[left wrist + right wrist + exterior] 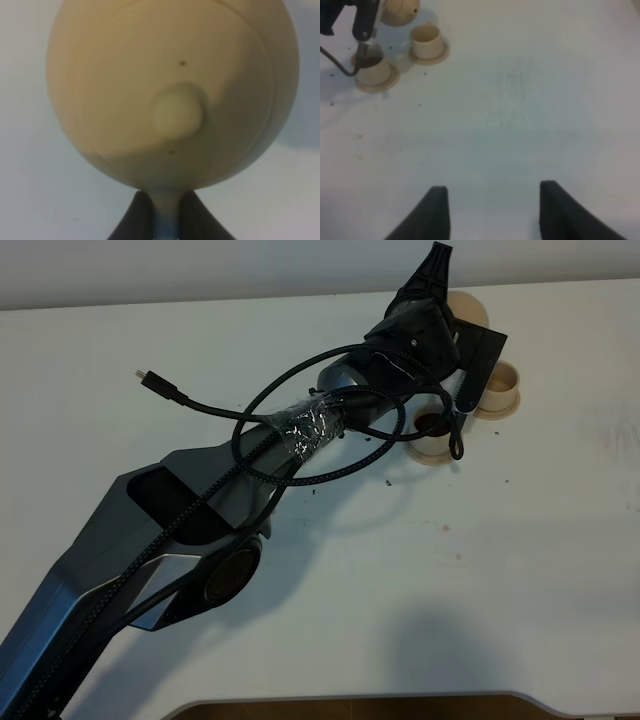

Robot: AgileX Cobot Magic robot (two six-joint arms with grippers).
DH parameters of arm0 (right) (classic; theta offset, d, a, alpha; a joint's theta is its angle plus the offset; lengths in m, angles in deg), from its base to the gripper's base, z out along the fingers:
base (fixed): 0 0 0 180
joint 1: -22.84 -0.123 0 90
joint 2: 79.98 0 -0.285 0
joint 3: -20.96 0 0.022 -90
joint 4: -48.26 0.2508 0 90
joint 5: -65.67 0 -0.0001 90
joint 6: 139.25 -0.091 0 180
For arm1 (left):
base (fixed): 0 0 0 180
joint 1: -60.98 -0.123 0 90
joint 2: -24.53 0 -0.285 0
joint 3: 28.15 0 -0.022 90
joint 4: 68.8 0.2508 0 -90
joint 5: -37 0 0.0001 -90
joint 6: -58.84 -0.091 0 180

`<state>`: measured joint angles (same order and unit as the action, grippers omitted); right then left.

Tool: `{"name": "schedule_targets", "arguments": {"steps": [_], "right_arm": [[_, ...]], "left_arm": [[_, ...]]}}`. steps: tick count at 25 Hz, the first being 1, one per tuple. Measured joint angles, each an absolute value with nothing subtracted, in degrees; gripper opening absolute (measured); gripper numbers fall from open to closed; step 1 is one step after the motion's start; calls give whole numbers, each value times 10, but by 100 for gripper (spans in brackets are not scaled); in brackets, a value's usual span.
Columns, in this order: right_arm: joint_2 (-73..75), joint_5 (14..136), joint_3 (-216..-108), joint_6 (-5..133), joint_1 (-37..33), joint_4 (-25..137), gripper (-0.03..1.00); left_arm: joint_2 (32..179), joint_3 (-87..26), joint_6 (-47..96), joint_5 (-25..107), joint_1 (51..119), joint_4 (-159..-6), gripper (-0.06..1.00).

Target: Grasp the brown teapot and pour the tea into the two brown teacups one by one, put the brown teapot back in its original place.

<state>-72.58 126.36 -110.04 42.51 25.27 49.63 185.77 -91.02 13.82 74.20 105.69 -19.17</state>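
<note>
Your left gripper (165, 210) has its fingers pinched tight on the thin loop handle of the brown teapot (170, 85), a smooth matte tan ball with a knobbed lid, sitting up by the table's (520, 100) far edge just behind the cups. The near teacup (376, 72) has dark tea in it. The other teacup (426, 41) looks pale inside, and both are stubby ceramic cylinders on round saucers (440, 54). Over on the right, your right gripper (492, 210) hangs above bare white tabletop, fingers spread apart, holding nothing.

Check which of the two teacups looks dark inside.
The teacup partly under the left arm, the left one in the exterior view. The other teacup, clear of the arm, is pale inside.
</note>
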Motion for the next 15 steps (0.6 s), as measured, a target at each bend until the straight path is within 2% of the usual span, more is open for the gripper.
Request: {"name": "schedule_targets", "arguments": {"steps": [15], "right_arm": [[-726,1264,-1100,425,253,499,44]], "left_arm": [[1872,-910,138,719,1069,-119,12]]}}
